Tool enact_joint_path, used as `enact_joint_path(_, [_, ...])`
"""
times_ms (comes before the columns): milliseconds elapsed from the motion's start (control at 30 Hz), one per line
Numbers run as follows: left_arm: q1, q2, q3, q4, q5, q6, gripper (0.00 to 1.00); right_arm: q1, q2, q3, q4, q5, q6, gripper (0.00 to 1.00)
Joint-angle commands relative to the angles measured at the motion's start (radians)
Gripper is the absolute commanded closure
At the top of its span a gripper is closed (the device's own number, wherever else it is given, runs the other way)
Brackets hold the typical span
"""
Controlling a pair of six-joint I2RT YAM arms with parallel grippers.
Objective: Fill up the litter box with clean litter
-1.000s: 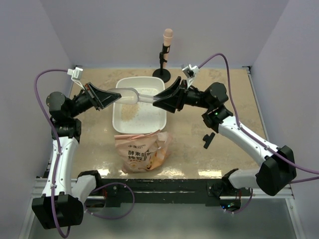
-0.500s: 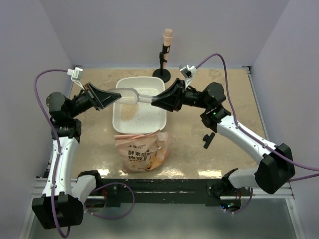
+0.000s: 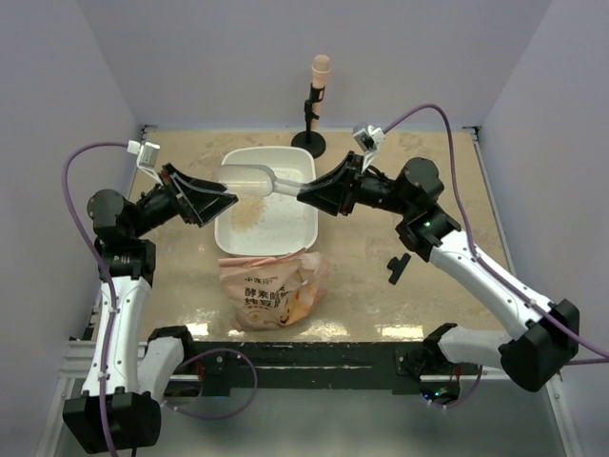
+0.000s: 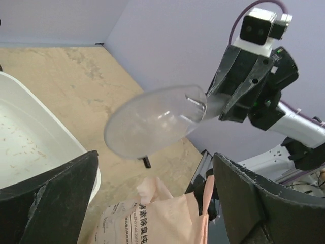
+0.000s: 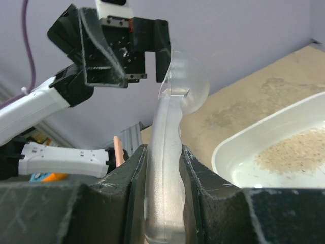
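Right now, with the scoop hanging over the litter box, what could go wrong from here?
The scoop is held only by the right fingers, clamped on its slim handle, so it could twist or slip and fall into the litter box. The left fingers stand open close beside the scoop's bowl, so a swing of either arm might knock them together. The bag sits at the box's near rim and could get nudged.

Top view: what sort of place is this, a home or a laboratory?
Probably a robot test bench, not a home: plain purple walls box in the table, and two arms are bolted to a metal frame.
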Motion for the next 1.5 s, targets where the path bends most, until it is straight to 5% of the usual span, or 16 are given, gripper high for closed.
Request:
enact_joint_path(0, [-0.027, -0.027, 0.010, -0.017, 0.032, 0.140, 0.00, -0.001, -0.124, 0.115, -0.317, 0.198, -0.150, 1.00])
enact_joint_path(200, [-0.162, 0.008, 0.034, 0.034, 0.222, 0.276, 0.00, -0.010, -0.154, 0.265, -0.791, 0.428, -0.272, 1.00])
enact_joint_path(433, [-0.378, 0.104, 0.212, -0.562, 0.322, 0.819, 0.00, -0.012, -0.170, 0.311, -0.995, 0.431, -0.328, 1.00])
enact_joint_path(567, [-0.509, 0.201, 0.325, -0.866, 0.138, 1.089, 0.00, -0.010, -0.203, 0.315, -1.057, 0.456, -0.342, 1.00])
enact_joint_path(733, [-0.583, 0.262, 0.413, -1.014, -0.104, 1.126, 0.00, -0.010, -0.230, 0.261, -1.052, 0.454, -0.325, 1.00])
enact_joint_path(933, [-0.594, 0.267, 0.476, -1.133, -0.238, 1.096, 0.00, -0.012, -0.275, 0.250, -1.083, 0.474, -0.330, 1.00])
enact_joint_path(1467, [-0.603, 0.155, 0.421, -1.241, -0.255, 0.985, 0.00, -0.010, -0.315, 0.261, -1.183, 0.446, -0.322, 1.00])
